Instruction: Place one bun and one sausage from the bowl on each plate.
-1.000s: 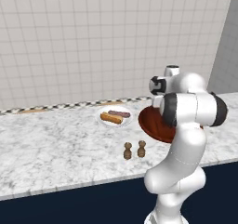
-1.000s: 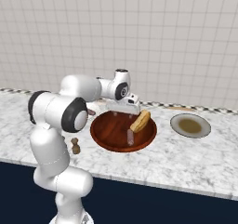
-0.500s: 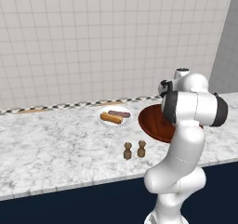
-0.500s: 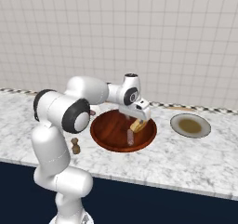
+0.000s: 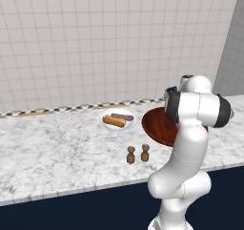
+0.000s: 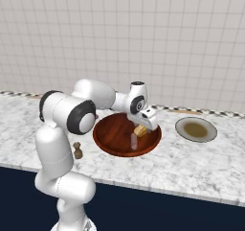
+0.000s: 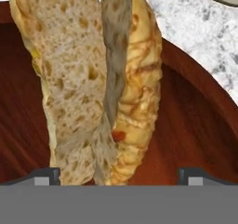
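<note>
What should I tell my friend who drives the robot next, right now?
Gripper: open, its tips either side of the bun, low in the bowl; not closed on it yet.
Bowl: on the counter in front of the robot; I can make out a sausage in it.
Done: the left plate already holds a bun and a sausage.
Left: the right plate has no bun or sausage. Grip this bun, carry it there, then add a sausage.
Mind the two small brown shakers near the bowl.

No writing, label, brand, number or sign can be read anywhere in these pictures, whether on the wall, the counter, the dishes or the robot arm.
</note>
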Motion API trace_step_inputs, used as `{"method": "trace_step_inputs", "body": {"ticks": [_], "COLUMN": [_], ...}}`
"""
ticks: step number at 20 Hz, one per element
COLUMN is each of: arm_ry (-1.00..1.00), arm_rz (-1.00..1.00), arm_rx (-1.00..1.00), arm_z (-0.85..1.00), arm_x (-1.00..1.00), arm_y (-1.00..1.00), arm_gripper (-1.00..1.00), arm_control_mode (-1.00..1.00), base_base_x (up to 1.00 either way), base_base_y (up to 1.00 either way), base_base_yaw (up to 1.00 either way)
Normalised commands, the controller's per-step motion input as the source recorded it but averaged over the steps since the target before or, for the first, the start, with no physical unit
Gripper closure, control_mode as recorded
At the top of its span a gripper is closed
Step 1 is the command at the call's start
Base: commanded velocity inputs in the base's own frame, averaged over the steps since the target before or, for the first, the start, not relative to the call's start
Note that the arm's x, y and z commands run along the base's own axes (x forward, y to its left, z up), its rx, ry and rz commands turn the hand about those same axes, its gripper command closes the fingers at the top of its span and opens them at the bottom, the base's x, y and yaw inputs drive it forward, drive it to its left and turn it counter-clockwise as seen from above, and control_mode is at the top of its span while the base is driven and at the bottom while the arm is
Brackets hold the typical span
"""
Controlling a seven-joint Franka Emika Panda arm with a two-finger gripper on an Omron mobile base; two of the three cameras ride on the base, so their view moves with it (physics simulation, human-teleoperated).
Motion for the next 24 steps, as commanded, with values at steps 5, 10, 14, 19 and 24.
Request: {"method": "trace_step_inputs", "body": {"ticks": [5, 10, 14, 19, 24], "arm_ry": [0.0, 0.0, -0.04, -0.02, 0.0], "arm_rz": [0.0, 0.0, 0.0, 0.0, 0.0], "arm_rx": [0.0, 0.01, 0.05, 0.02, 0.0], "arm_z": [-0.07, -0.12, -0.22, -0.14, -0.16], "arm_x": [0.0, 0.04, 0.04, 0.0, 0.0], "arm_y": [0.0, 0.0, 0.0, 0.0, 0.0], "arm_gripper": [-1.0, -1.0, -1.0, 1.0, 1.0], "arm_control_mode": [-1.0, -1.0, -1.0, -1.0, -1.0], "base_base_x": [0.0, 0.0, 0.0, 0.0, 0.0], "base_base_y": [0.0, 0.0, 0.0, 0.0, 0.0], "base_base_yaw": [0.0, 0.0, 0.0, 0.0, 0.0]}}
